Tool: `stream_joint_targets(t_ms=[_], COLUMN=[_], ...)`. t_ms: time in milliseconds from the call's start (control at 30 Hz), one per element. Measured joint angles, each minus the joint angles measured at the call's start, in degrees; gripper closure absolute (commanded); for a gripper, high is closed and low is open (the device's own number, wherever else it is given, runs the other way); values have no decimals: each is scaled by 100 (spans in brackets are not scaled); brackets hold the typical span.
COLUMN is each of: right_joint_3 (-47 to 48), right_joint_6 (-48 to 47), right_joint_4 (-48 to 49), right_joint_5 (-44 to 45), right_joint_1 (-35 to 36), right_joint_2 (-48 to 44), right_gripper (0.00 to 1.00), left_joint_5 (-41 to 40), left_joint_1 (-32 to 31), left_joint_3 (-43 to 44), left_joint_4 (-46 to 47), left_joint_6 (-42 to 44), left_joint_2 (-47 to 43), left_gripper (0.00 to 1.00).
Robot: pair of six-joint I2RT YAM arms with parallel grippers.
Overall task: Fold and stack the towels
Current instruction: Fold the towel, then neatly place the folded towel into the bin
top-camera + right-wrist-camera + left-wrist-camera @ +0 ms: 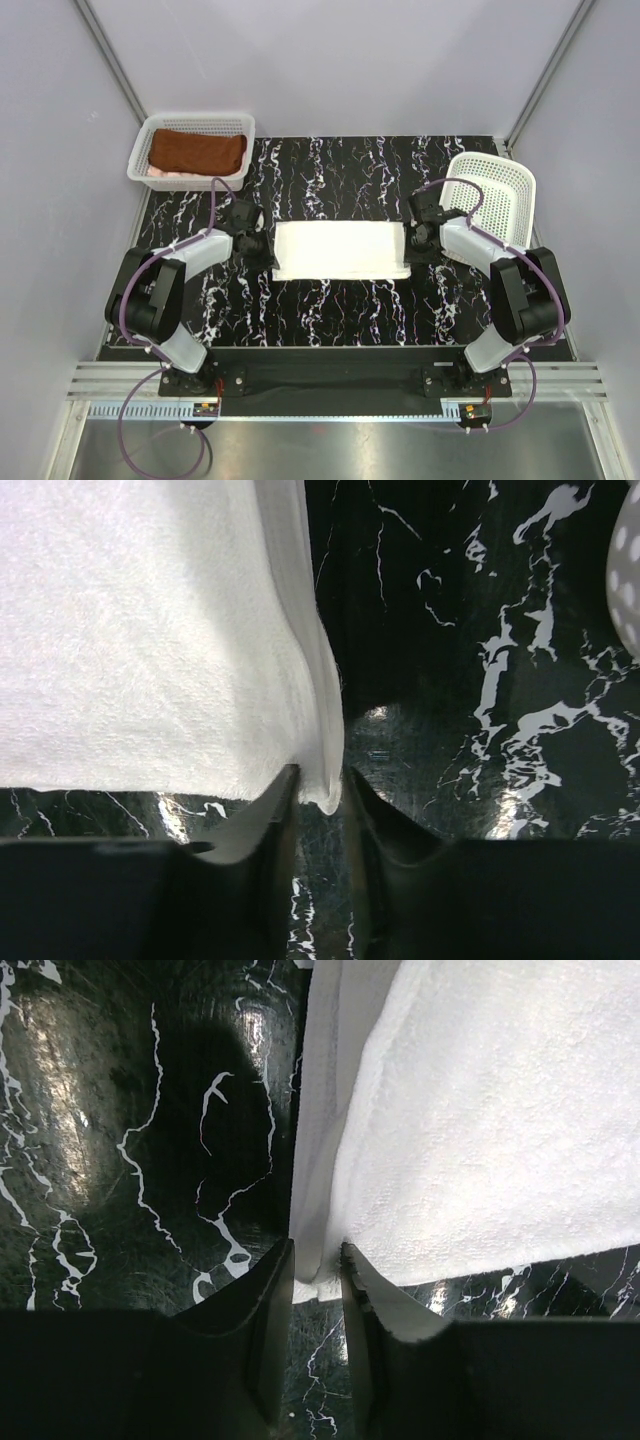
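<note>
A white towel (340,250) lies folded into a flat rectangle in the middle of the black marble table. My left gripper (262,250) is at its left end. In the left wrist view the near corner of the white towel (480,1110) lies between the narrow jaws of the left gripper (317,1260). My right gripper (415,243) is at the right end. There the layered edge of the white towel (140,620) hangs between the jaws of the right gripper (320,780). A rust-brown towel (197,151) lies folded on a pale pink towel (160,172).
The brown and pink towels sit in a white mesh basket (200,119) at the back left corner. A second white mesh basket (495,195) leans tilted at the right, just behind my right arm; its edge (630,570) shows in the right wrist view.
</note>
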Motion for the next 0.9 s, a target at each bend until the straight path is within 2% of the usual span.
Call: stream_joint_targets(t_ms=[33,167,333,533,667,700,733,900], right_joint_3=[15,70,131,361,481,483,483,328], right_joint_6=[-13,-72,-136,-155,-146,-136,-118,-39], right_joint_4=[2,-4,-28,-264,-354,-348,-339,-98], right_joint_5=[24,46,42,42,11,-28,-87,-262], right_joint_1=[0,2,2,2,2,2,0,2], right_joint_2=[-11,-20,-20,-20,-76,-94,-105,-87], right_gripper=[79,85,100,99,89,86,85,84], left_joint_5=[-2,0,7,17,20,17,17,-20], left_joint_1=[-7,-68,-125,-199,-302,-323,-341,-350], left_joint_3=[4,107,352,697,546,426,304,-46], left_joint_4=[-2,-118,-361,-741,-721,-640,-608,-575], left_joint_6=[2,24,85,153,149,146,146,103], left_joint_2=[0,0,0,-31,-177,-205,-205,-90], left_gripper=[80,92,98,94,91,89,82,69])
